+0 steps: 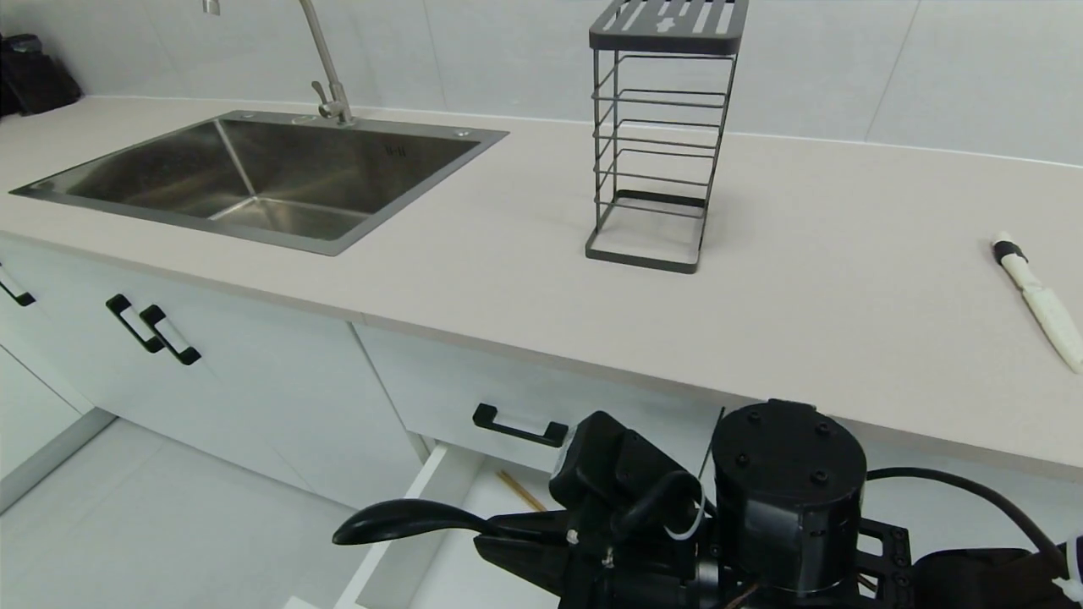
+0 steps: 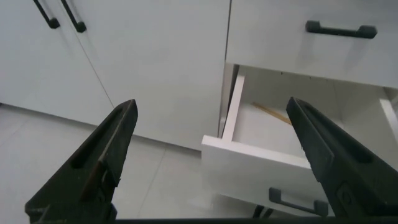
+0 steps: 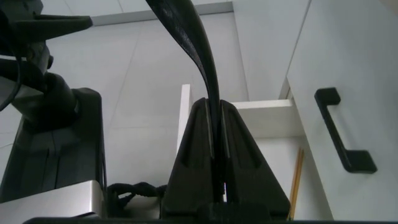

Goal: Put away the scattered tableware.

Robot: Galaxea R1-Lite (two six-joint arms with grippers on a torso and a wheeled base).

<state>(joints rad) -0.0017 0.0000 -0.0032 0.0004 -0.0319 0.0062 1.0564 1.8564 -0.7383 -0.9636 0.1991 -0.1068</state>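
Stowing step: your right end effector (image 3: 216,134) pinches the black spoon (image 1: 398,518); left end effector (image 2: 211,109) spread. Next, probably lower it into the drawer (image 2: 231,118) and release.

1. A kitchen: a rectangular stainless-steel sink (image 1: 279,169) with a curved metal tap (image 1: 326,59) is set into a long beige bench (image 1: 508,279).
2. White cabinet doors (image 1: 254,372) with black bar handles (image 1: 134,326) and an open white drawer (image 2: 231,118) sit below.
3. Pale wall tiles (image 1: 846,68) back a dark wire rack (image 1: 660,38).
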